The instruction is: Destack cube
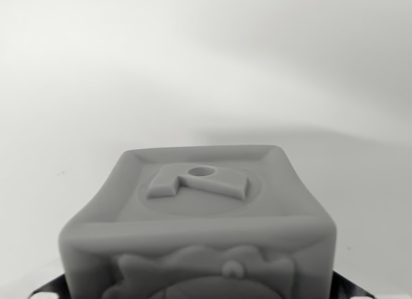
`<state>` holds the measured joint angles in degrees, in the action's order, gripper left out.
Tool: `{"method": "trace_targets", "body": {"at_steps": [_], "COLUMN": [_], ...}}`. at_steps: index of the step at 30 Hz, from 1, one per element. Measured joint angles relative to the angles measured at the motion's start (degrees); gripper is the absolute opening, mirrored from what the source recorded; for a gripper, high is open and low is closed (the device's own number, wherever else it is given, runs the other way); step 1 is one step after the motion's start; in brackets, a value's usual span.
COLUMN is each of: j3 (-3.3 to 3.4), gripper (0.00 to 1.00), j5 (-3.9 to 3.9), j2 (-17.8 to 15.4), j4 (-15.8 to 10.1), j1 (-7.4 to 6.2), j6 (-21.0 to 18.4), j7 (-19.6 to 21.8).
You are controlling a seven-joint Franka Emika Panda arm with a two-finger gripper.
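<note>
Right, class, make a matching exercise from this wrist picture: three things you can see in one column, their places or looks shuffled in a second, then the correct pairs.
Column one:
1. grey cube
2. round hole
3. white surface

Column two:
A. plain and pale, filling the upper part of the view
B. large block with raised edges, low in the middle of the view
C. small, set in the raised shape on the cube's top face

Pairs: 1-B, 2-C, 3-A

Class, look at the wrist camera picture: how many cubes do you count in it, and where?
1. A grey cube fills the lower middle of the wrist view, its top face bearing a raised shape with a hole. Any cube stacked beneath it would be hidden from this view.
</note>
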<state>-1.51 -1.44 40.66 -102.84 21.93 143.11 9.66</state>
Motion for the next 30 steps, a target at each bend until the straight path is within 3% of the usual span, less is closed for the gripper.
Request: {"method": "trace_targets", "body": {"at_steps": [30], "j3": [0.10], "gripper": [0.00], "j5": [-0.04], "j2": [4.4], "j4": [1.5], "j1": [-0.05], "j6": [3.0], "j7": [0.0]}}
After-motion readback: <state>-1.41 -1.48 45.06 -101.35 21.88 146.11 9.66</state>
